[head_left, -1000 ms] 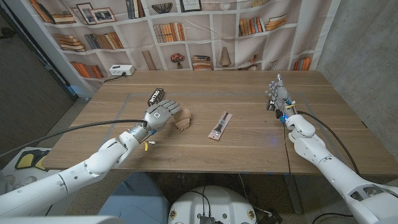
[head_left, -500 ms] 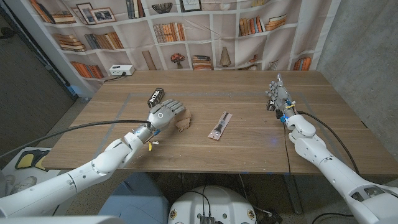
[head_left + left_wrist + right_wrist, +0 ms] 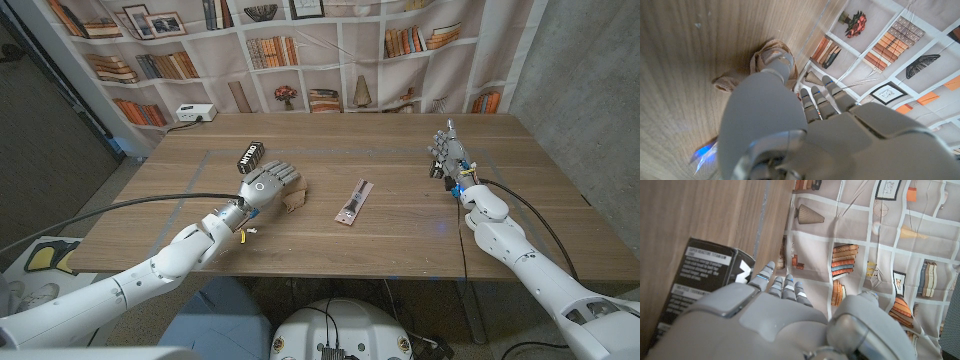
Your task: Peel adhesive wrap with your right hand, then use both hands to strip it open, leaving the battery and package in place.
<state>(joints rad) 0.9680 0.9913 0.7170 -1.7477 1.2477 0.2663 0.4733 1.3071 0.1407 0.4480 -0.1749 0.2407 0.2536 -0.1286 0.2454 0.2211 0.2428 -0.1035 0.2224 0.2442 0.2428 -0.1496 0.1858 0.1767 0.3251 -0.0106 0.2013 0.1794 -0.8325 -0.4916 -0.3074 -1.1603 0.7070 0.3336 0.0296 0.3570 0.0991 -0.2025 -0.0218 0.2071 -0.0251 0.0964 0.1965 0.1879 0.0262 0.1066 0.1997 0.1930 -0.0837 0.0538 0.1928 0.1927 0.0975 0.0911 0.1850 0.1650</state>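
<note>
L hand (image 3: 268, 185) over crumpled tan wrap (image 3: 293, 198), thumb on it, left of the battery strip (image 3: 353, 202). R hand (image 3: 446, 150) far right of strip, fingers loosely apart, holding nothing.

Bare wooden table (image 3: 400, 235) lies open between the battery package (image 3: 354, 201) at centre and the right hand (image 3: 447, 152) near the right edge. On the left, the left hand (image 3: 268, 185) over the crumpled tan wrap (image 3: 293, 197) and a black box (image 3: 249, 156) just behind it crowd the approach.
</note>
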